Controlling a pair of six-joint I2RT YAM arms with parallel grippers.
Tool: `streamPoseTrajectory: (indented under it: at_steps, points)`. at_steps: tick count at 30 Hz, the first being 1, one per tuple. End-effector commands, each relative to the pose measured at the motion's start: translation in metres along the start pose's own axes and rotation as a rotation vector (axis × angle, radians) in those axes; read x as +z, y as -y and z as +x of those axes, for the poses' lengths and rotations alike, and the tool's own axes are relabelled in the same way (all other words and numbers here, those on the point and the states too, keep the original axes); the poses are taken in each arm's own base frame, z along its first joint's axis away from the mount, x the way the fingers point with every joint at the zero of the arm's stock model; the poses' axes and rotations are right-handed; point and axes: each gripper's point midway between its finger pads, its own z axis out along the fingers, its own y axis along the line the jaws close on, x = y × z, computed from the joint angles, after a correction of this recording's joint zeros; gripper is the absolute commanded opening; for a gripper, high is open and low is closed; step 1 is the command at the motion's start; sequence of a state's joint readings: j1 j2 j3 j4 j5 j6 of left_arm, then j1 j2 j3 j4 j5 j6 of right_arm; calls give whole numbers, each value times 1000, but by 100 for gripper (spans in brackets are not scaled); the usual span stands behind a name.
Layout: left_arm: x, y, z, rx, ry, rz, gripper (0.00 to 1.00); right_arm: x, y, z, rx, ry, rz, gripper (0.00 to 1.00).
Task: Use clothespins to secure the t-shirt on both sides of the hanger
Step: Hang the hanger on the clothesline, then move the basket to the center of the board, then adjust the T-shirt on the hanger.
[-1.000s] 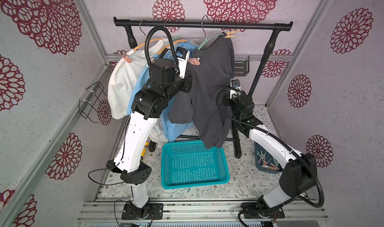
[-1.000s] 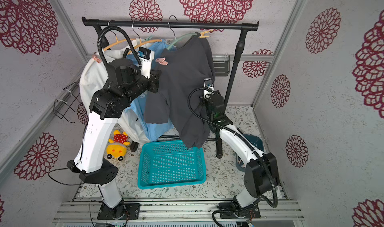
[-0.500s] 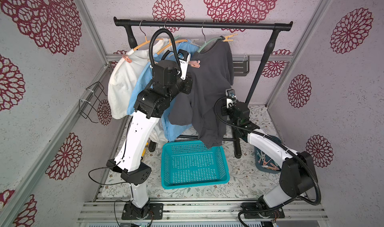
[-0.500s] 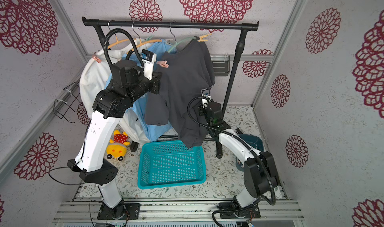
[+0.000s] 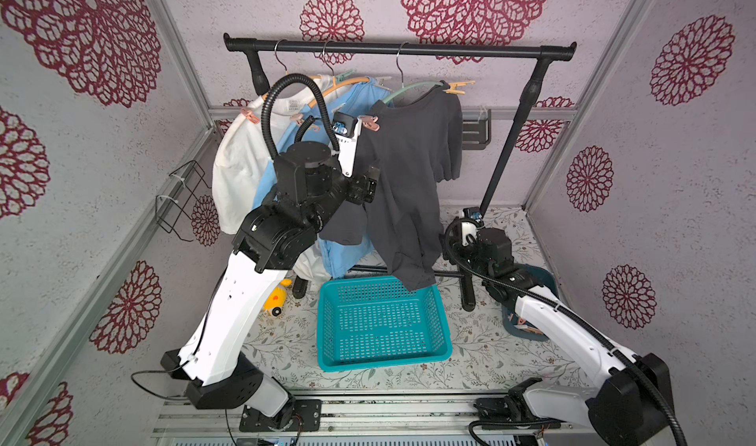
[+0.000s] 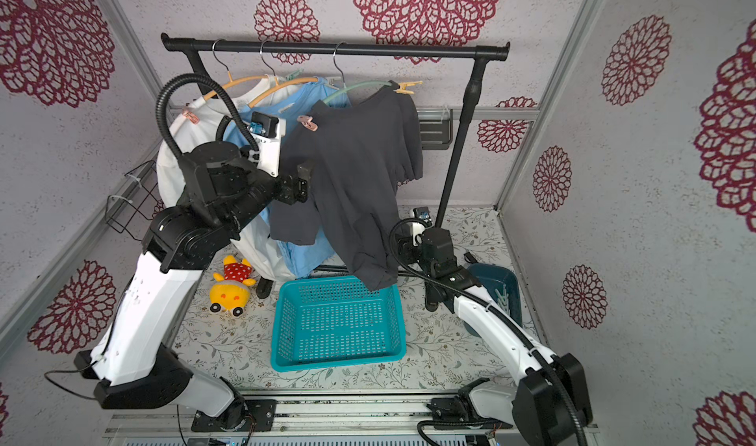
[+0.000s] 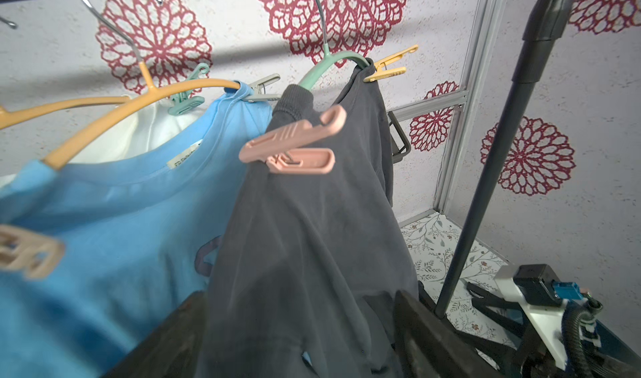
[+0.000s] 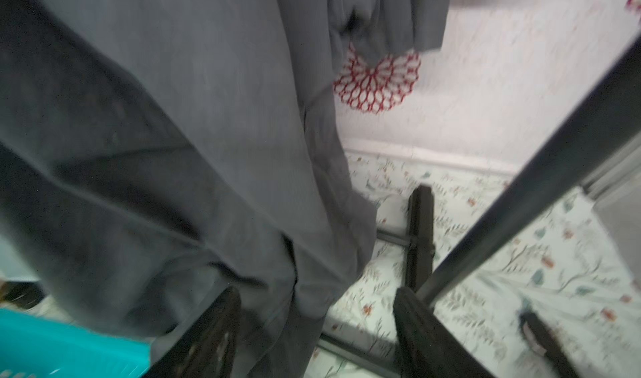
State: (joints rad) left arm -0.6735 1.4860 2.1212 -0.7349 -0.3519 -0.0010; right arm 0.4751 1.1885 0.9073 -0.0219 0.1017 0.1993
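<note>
A dark grey t-shirt (image 5: 409,170) (image 6: 360,170) hangs on a mint green hanger (image 5: 413,86) (image 7: 322,67). A pink clothespin (image 5: 370,124) (image 7: 295,144) clips its left shoulder, and a yellow clothespin (image 5: 458,88) (image 7: 388,66) clips the right one. My left gripper (image 5: 370,184) (image 7: 298,300) stands open below the pink clothespin, with loose shirt fabric hanging between its wide jaws. My right gripper (image 6: 403,245) (image 8: 317,294) is open and low, beside the shirt's hem (image 8: 173,116) and the rack's post.
A blue shirt (image 7: 121,220) and a white shirt (image 5: 241,166) hang left on orange hangers from the black rail (image 5: 401,49). A teal basket (image 5: 384,358) sits under the shirts. On the floor lie a dark bin of clothespins (image 6: 507,284) and a yellow toy (image 6: 231,284).
Both grippers have gone from shut to open. The right arm has dropped from the shirt's side to its hem. The left gripper has drawn back a little and is below the pink clothespin.
</note>
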Motion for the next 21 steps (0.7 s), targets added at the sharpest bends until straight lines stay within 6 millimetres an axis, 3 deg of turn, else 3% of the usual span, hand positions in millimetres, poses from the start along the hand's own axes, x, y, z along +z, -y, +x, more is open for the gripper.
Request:
streamPoseTrajectory:
  at_steps: [1,5,8,15,21]
  points:
    - [-12,-7,-4,-48,45,-41,86,-17,-13,61,193,-203,-34,74]
    - [-27,1,12,-42,23,-30,85,-35,-23,113,287,-317,-5,75]
    - [-34,12,33,-51,-24,-1,84,-44,-29,139,319,-378,13,78]
    - [-33,64,95,-125,-115,166,77,-50,-23,168,334,-445,98,79]
    - [-2,108,146,-240,-157,263,77,-55,-17,198,281,-536,196,77]
